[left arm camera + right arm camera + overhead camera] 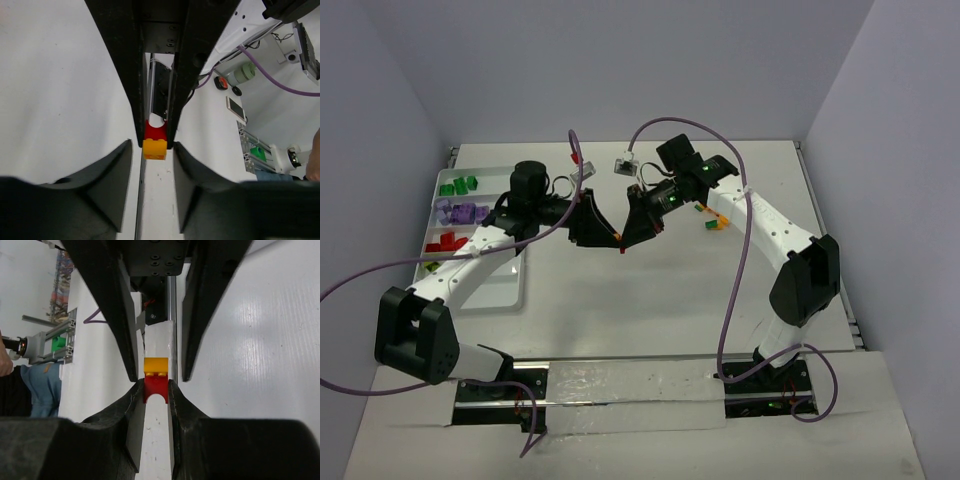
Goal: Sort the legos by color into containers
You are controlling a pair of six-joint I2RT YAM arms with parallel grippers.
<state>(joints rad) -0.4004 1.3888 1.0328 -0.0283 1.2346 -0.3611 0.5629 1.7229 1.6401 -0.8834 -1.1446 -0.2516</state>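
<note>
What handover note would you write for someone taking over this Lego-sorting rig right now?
Right gripper: shut on the red brick, which is joined to an orange brick.
Left gripper: open, jaws either side of the orange brick, not gripping.
Done: tray holds sorted bricks, one colour per compartment.
Left: pull the pair apart, bin both, then sort the loose bricks lying further right.

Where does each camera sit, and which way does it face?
Top: above and behind the bases, looking down on the table; both arms show, left gripper and right gripper meeting.
Left wrist: on the left arm, looking past its own fingers toward the orange brick.
Right wrist: on the right arm, looking past its own fingers, shut on the red brick.
Shared: both wrist views show those two joined bricks, from opposite ends.
</note>
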